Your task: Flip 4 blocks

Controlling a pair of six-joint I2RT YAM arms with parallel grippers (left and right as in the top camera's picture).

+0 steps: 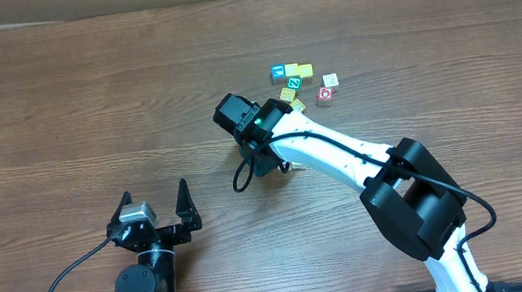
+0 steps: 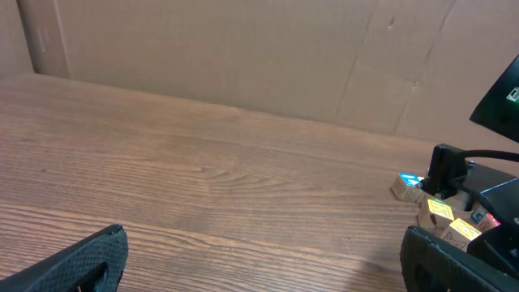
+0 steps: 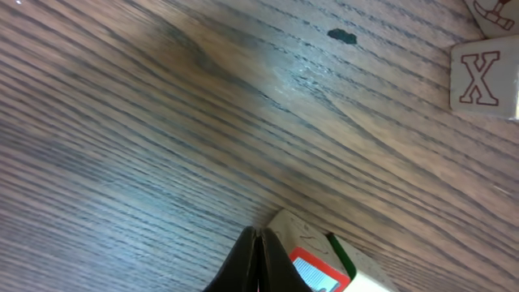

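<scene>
- Bench [image 1: 91, 96]: brown wood grain; a cardboard wall [image 2: 243, 57] stands along its far edge.
- Left pincer [image 1: 156, 208]: near the front edge, fingers wide apart, nothing between them, well apart from every cube.
- Right pincer [image 3: 258, 247]: fingers pressed together with nothing between them, tips low over the bench. From overhead its wrist covers the fingers.
- Near block [image 3: 312, 264]: pale, with a red-framed face and a green-edged block next to it, just beside the closed fingers. Whether it touches them cannot be told.
- X block [image 3: 484, 79]: pale face with a red-outlined X, flat on the bench, apart from the right pincer. A second pale cube is cut off by the frame edge just beyond it.
- White block [image 1: 330, 80] and red block [image 1: 325, 95]: at the right end of the cluster, just beside each other.
- Blue cube and two yellow cubes [image 1: 305, 69]: a close row at the far side of the cluster, the green cube in front of it.
- Two more yellow cubes [image 1: 288, 93]: nearer the arm, one partly covered by it.
- Right arm [image 1: 339, 152]: white, lying aslant across the bench beside the cluster.
- Cable [image 1: 242, 177]: black loop hanging beside the right wrist.
</scene>
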